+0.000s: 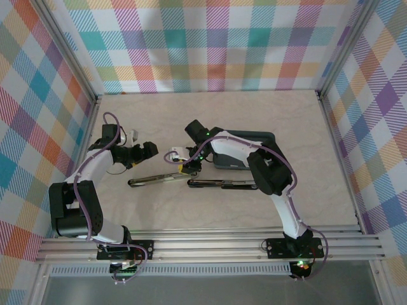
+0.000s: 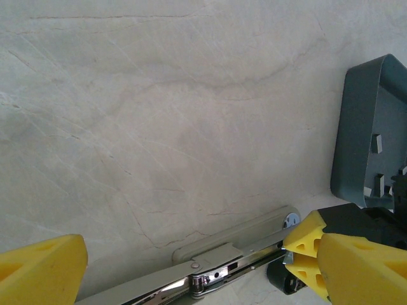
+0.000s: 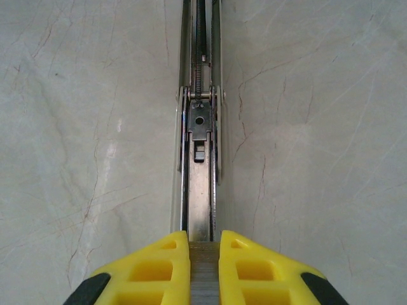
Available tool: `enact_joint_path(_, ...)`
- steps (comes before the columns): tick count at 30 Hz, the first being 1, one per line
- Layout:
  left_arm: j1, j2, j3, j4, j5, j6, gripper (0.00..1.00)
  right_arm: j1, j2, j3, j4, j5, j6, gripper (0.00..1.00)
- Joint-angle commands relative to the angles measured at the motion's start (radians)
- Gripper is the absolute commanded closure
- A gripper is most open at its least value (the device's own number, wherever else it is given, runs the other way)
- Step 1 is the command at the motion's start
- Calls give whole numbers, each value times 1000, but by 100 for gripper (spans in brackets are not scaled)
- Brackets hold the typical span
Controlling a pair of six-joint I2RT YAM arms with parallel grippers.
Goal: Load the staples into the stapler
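Currently my right claw (image 3: 203, 249) is pinching the staples (image 3: 204, 276) just over the rail of the open stapler (image 3: 199, 159); the strip's near end is running off the bottom edge. My left claw (image 2: 200, 264) is hanging spread wide above the surface (image 2: 159, 114).

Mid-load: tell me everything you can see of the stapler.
The stapler lies opened out flat on the table, a silvery one with a separate dark stapler beside it. The right wrist view shows its open steel magazine channel, with a coil spring and pusher block partway along. The right end effector holds the staples at the channel's near end; contact between them cannot be judged.
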Motion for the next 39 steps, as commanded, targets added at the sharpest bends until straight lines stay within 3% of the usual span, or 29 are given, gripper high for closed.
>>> enact_joint_path(1, 12, -3, 1, -2, 24, 19, 7, -5, -52, -2, -44, 1, -21, 85)
enact_joint_path(9, 12, -6, 2, -1, 24, 19, 7, -8, -70, -9, 4, -57, 11, 85)
enact_joint_path(39, 12, -6, 3, -2, 24, 20, 7, -16, -19, 14, -60, -42, 0, 85)
